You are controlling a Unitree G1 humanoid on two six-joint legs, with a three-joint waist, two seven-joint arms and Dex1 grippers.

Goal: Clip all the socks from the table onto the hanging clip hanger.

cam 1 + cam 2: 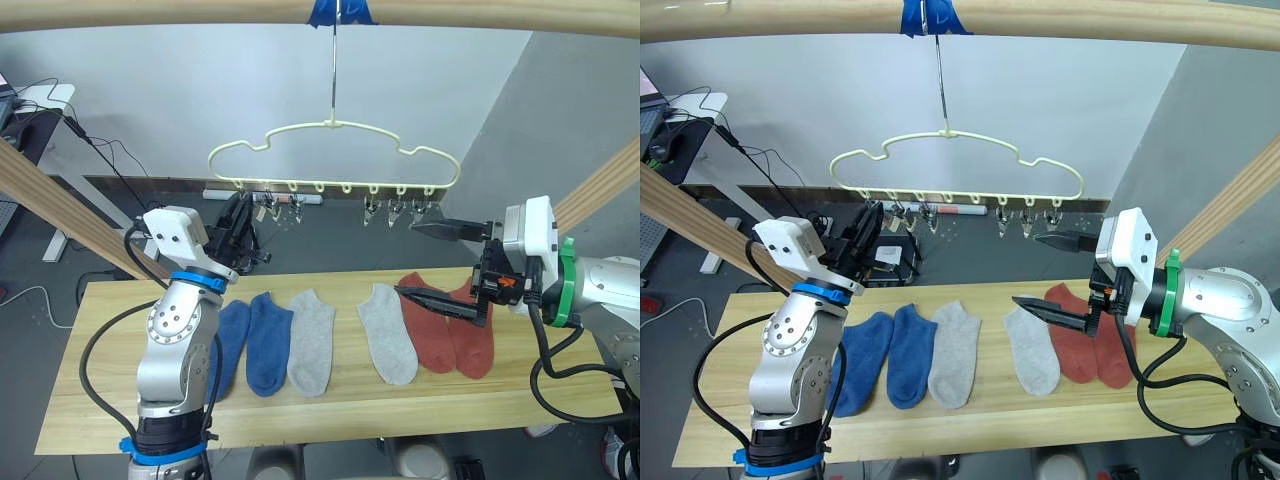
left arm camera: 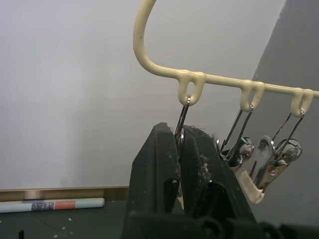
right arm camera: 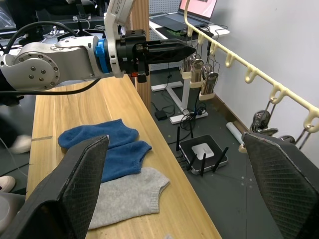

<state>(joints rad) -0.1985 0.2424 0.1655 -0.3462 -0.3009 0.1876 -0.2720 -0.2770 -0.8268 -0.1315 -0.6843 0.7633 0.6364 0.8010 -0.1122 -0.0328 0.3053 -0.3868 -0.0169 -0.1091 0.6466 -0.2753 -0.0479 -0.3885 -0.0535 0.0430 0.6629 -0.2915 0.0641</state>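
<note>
Six socks lie in a row on the pale wood table: two blue, two light grey and two rust red. The pale yellow clip hanger hangs by its hook above the table's far edge, and its metal clips are empty. My left gripper is raised to the hanger's left end. In the left wrist view it is shut on the endmost clip. My right gripper hovers wide open above the red socks, holding nothing.
A thick wooden beam carries the hook, which is taped on in blue. Slanted wooden struts flank the table. A white desk stands at the far left, and a router and cables lie on the floor behind the table.
</note>
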